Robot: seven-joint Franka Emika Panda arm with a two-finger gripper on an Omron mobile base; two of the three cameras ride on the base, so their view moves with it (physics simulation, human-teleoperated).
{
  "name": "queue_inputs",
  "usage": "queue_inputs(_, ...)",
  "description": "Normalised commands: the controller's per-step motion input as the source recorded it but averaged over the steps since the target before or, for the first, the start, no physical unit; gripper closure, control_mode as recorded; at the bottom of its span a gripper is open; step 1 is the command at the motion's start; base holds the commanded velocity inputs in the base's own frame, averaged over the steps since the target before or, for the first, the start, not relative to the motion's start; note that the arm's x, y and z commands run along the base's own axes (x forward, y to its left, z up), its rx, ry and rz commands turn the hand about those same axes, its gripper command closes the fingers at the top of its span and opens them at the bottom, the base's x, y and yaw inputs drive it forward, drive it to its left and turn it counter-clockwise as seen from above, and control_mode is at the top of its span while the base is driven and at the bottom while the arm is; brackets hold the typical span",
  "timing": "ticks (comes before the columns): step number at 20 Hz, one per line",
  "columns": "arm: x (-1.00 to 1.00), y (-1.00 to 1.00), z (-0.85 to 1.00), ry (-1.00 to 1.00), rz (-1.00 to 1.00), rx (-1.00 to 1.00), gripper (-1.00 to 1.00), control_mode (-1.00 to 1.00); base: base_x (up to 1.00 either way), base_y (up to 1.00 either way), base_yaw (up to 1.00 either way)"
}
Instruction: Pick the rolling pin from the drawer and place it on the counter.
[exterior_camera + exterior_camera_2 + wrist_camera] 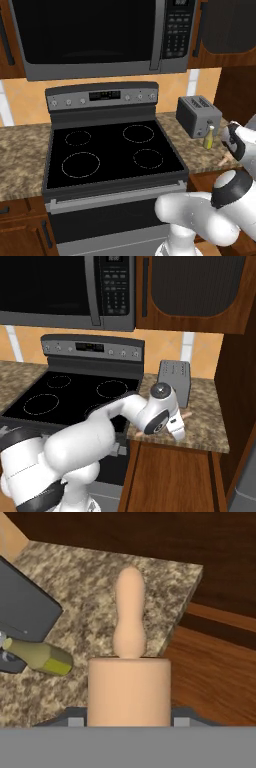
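Light-tan wood, rigid, smooth and probably light, the rolling pin [129, 682] is clamped across its thick barrel by the gripper [129, 724], the securest hold against rolling, its knob handle projecting over the granite counter [100, 597] near the yellow-green bottle [39, 656] and the grey toaster [22, 619] beyond.

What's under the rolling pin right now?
Below the rolling pin, held in the shut end effector, lies speckled counter near its front edge. The spot directly beneath the pin's barrel is covered.
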Motion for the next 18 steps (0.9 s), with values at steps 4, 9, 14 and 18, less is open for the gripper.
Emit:
queue_inputs(4,0.50,0.00,-0.30,-0.03,0.00,0.01,1.00,-1.00,0.00,0.00,0.00)
queue_inputs(9,0.49,0.00,-0.55,-0.06,0.00,0.00,-1.00,-1.00,0.00,0.00,0.00)
queue_inputs(14,0.09,0.00,0.10,-0.11,-0.01,0.00,-1.00,-1.00,0.00,0.00,0.00)
queue_inputs(18,0.00,0.02,0.88,-0.14,-0.01,-0.01,-1.00,-1.00,0.00,0.00,0.00)
